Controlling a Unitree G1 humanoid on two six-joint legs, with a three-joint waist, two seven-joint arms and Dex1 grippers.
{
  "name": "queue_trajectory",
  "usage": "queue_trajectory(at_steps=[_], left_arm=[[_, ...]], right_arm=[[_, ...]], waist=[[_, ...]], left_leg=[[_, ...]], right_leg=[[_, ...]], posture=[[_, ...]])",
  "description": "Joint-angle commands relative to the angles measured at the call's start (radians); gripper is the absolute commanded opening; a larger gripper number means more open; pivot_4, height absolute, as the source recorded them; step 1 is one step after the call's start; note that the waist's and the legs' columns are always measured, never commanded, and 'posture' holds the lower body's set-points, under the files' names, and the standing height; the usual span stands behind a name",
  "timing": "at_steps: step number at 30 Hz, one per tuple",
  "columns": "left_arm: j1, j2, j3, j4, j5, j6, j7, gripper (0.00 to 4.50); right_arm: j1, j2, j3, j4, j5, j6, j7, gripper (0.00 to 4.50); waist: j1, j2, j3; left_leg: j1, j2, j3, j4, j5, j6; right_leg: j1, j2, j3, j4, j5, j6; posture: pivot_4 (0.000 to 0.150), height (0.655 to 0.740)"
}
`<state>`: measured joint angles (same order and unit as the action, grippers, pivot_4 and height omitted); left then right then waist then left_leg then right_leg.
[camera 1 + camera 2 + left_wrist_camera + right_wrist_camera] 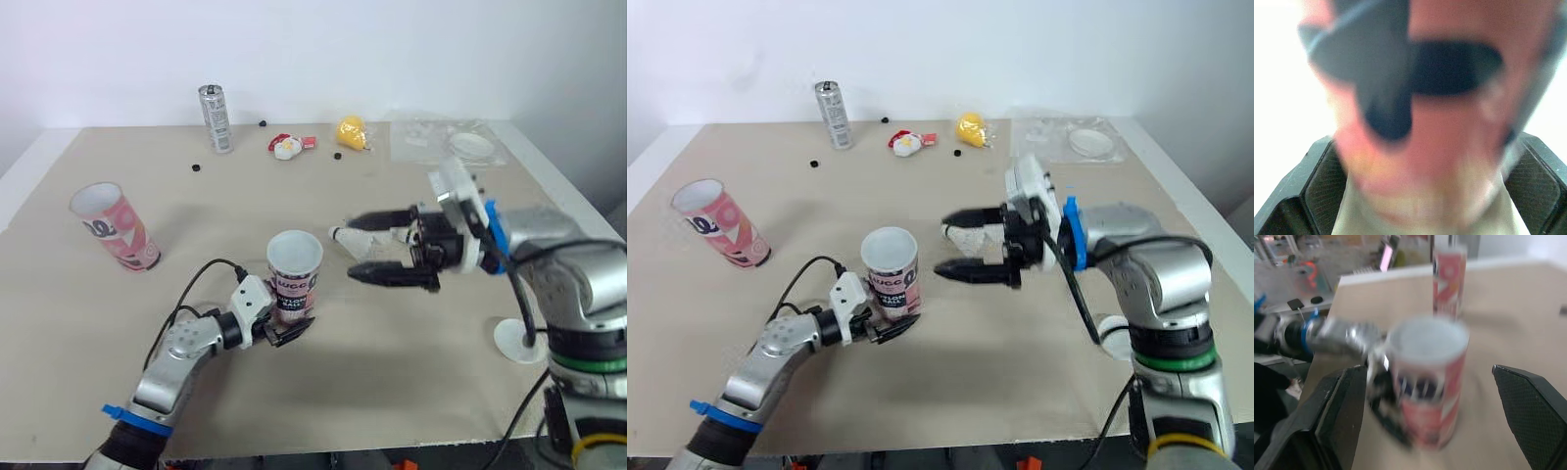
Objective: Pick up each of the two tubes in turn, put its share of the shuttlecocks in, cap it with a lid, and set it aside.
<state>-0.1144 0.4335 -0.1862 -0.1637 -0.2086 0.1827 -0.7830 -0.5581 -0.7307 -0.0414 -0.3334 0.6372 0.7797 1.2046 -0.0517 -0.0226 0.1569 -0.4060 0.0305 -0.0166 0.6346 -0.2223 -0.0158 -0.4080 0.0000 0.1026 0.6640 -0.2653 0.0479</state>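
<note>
Near the middle of the beige table [392,372], the pink cylindrical cardboard tube [294,262] is clamped upright at its base by the left gripper [284,323], and could be tipped if struck by the wide-spread, empty right gripper [349,249] beside its rim, the white feathered shuttlecock [367,238] lying ungripped.

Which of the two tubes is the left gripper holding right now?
The centre tube, clamped near its base by the left gripper. The other tube stands alone, farther to the robot's left.

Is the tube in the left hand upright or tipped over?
Upright: the tube stands with its uncapped mouth facing up, the left hand gripping its lower part.
</note>
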Motion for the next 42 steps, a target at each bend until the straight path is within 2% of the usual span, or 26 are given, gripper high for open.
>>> queue_trajectory(at_steps=[1,6,10,13,28,41,42], left_arm=[[0.055,0.12,0.084,-0.054,-0.04,0.026,-0.075,4.5],[0.065,0.25,0.177,-0.128,-0.14,0.064,-0.169,4.5],[0.044,0.334,0.2,-0.247,-0.246,0.18,-0.239,4.5],[0.022,0.365,0.191,-0.302,-0.299,0.26,-0.257,4.5],[-0.028,0.303,0.096,-0.265,-0.244,0.264,-0.221,4.5],[-0.027,0.284,0.089,-0.242,-0.219,0.242,-0.227,4.5],[-0.024,0.287,0.1,-0.243,-0.223,0.24,-0.226,4.5]], right_arm=[[0.12,0.006,0.048,-0.03,-0.094,-0.155,-0.029,4.4],[0.242,0.124,0.16,0.046,-0.24,-0.385,-0.11,4.4],[0.241,0.222,0.226,0.205,-0.355,-0.58,-0.159,4.4],[0.216,0.267,0.241,0.264,-0.363,-0.612,-0.165,4.4],[0.148,0.34,0.292,0.319,-0.385,-0.628,-0.158,4.4],[0.121,0.376,0.336,0.397,-0.421,-0.66,-0.15,4.4],[0.118,0.382,0.333,0.402,-0.421,-0.662,-0.155,4.18]], waist=[[0.001,-0.001,0.001],[0.0,-0.003,0.006],[0.002,-0.004,0.016],[0.004,-0.004,0.019],[0.004,-0.005,0.021],[0.004,-0.005,0.021],[0.004,-0.005,0.021]], left_leg=[[0.0,0.0,-0.001,0.0,0.0,0.0],[0.0,0.001,-0.001,0.0,0.0,0.0],[0.0,0.0,0.0,0.001,0.001,-0.003],[-0.001,-0.001,0.0,0.001,0.001,-0.004],[-0.002,-0.001,-0.002,0.001,0.0,-0.006],[-0.001,-0.001,-0.003,0.002,0.0,-0.006],[-0.001,-0.001,-0.003,0.002,0.0,-0.006]], right_leg=[[0.0,0.001,-0.001,0.0,0.0,-0.001],[0.0,0.001,-0.002,0.0,0.0,-0.002],[-0.001,-0.002,-0.002,0.0,0.001,-0.001],[-0.001,-0.004,-0.002,0.0,0.0,0.001],[0.0,-0.003,-0.004,0.001,0.0,-0.003],[0.0,-0.002,-0.004,0.001,0.002,-0.006],[0.0,-0.002,-0.004,0.001,0.002,-0.006]], posture=[[0.15,0.74],[0.15,0.74],[0.15,0.74],[0.15,0.74],[0.15,0.74],[0.15,0.74],[0.15,0.74]])
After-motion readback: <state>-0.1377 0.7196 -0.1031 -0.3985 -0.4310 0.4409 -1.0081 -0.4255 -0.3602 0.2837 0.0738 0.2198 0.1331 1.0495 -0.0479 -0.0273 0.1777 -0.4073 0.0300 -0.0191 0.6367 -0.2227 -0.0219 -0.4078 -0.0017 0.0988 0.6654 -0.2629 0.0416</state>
